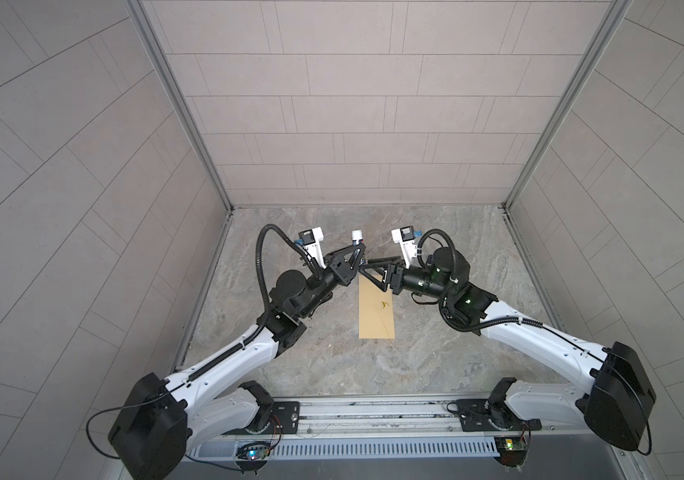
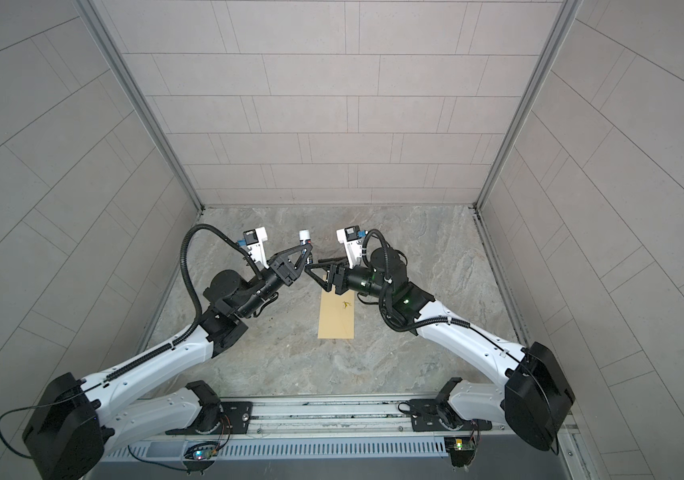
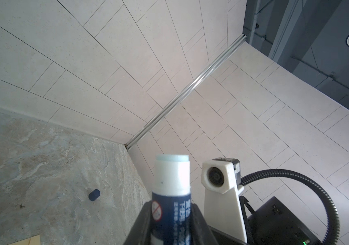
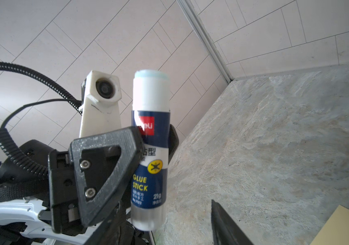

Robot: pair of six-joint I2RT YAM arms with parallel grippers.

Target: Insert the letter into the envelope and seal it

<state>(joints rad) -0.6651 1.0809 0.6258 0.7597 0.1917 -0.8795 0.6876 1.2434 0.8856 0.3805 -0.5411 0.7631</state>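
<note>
The yellow-tan envelope (image 1: 376, 311) (image 2: 337, 316) lies flat on the marble table, its long side running front to back. No letter shows in any view. My left gripper (image 1: 360, 251) (image 2: 307, 251) (image 3: 170, 210) is shut on an uncapped blue-and-white glue stick (image 1: 357, 237) (image 3: 170, 180) (image 4: 150, 169), held upright above the envelope's far end. My right gripper (image 1: 364, 266) (image 2: 312, 266) (image 4: 167, 212) is open around the stick's lower end. One finger (image 4: 226, 224) stands clear of the stick. A corner of the envelope (image 4: 343, 227) shows beside it.
A small dark blue cap (image 3: 94, 195) lies on its side on the table beneath my right arm. Tiled walls close in the table at the back and on both sides. The arms' base rail (image 1: 373, 411) runs along the front.
</note>
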